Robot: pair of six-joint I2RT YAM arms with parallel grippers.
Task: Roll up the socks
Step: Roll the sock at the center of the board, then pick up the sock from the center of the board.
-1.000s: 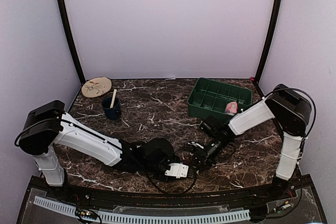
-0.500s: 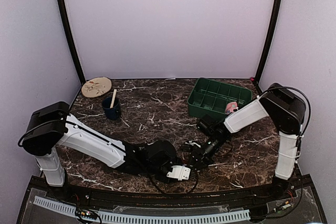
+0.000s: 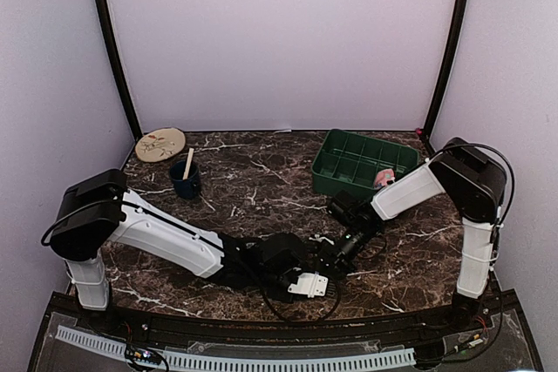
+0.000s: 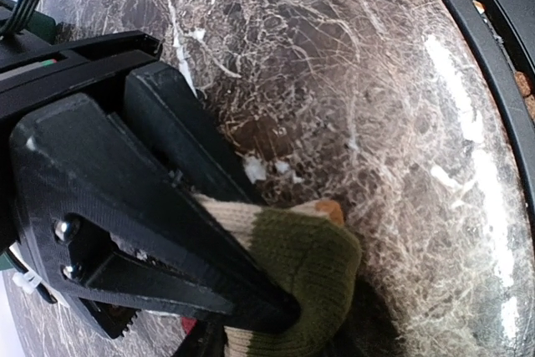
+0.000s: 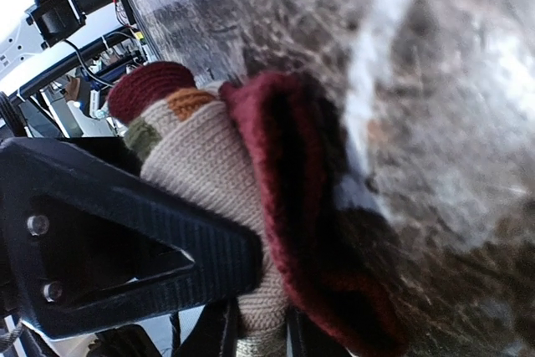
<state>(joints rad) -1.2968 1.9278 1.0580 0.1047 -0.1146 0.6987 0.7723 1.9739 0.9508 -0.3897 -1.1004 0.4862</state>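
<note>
the left hand [image 4: 263, 248] is pinched down on the striped sock [image 4: 309, 265], one finger over its cream and olive end and the other behind it. the fabric is squeezed between them, just above the counter [image 4: 376, 81]. the right hand [image 5: 251, 298] holds the same sock from the other side. its fingers stand narrow and press into the cream knit, with the dark red cuff bulging out past them. in the top view the two hands meet near the front edge of the counter, so the sock is all but hidden there.

further out, the pink sock [image 3: 384, 179] sits in a right-hand compartment of the green tray [image 3: 331, 185], well away from both hands. it shows as a small compact lump (too small to say whether it is properly rolled).

as a judgement, the task looks about halfway. the pink sock seems dealt with and put away, and the striped one is in work. it is bunched and doubled over, with the cuff apparently turned back, but it is not yet a tidy, self-holding roll. what seems left is to finish tucking the cuff over the bundle, then let go.
</note>
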